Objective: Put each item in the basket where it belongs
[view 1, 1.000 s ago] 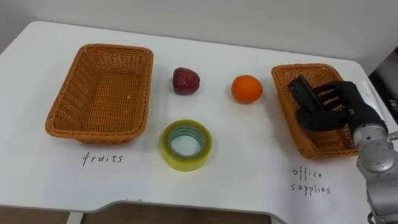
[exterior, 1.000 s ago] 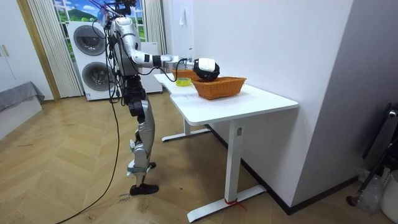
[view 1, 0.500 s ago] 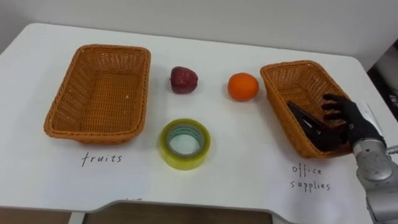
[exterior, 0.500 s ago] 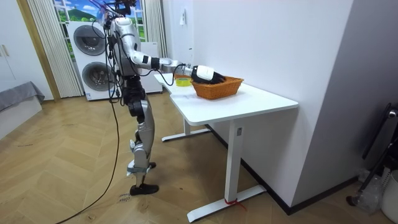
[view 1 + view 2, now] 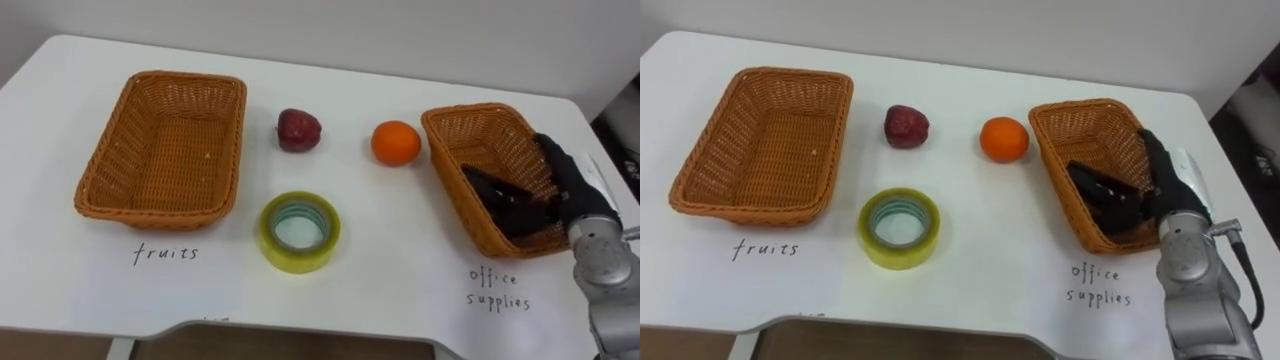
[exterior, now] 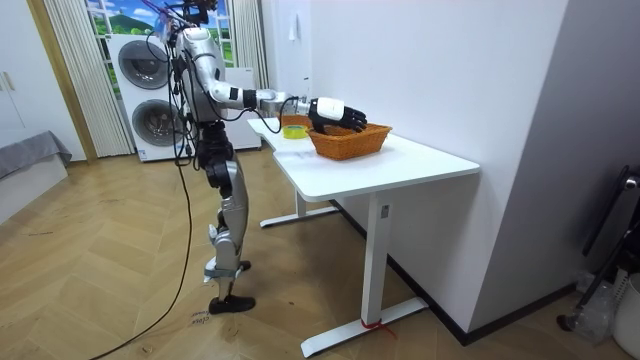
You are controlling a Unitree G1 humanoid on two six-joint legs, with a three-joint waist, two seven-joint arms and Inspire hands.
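Three things are left loose on the white table (image 5: 400,265) between the baskets. At the left, the fruit basket (image 5: 150,213) is seen with nothing in it. Just right of it the apple (image 5: 299,130) is set toward the back, and the tape roll (image 5: 270,238) is laid flat, hole up, nearer the front edge. The orange (image 5: 396,143) is found just beside the office-supplies basket (image 5: 445,175), in which a dark object (image 5: 490,190) lies. Over that basket's right side the right hand (image 5: 562,178) is held slack and spread, grasping nothing. The tape is judged to lie well to this hand's left and closer to the robot. Being round, it offers no long axis.
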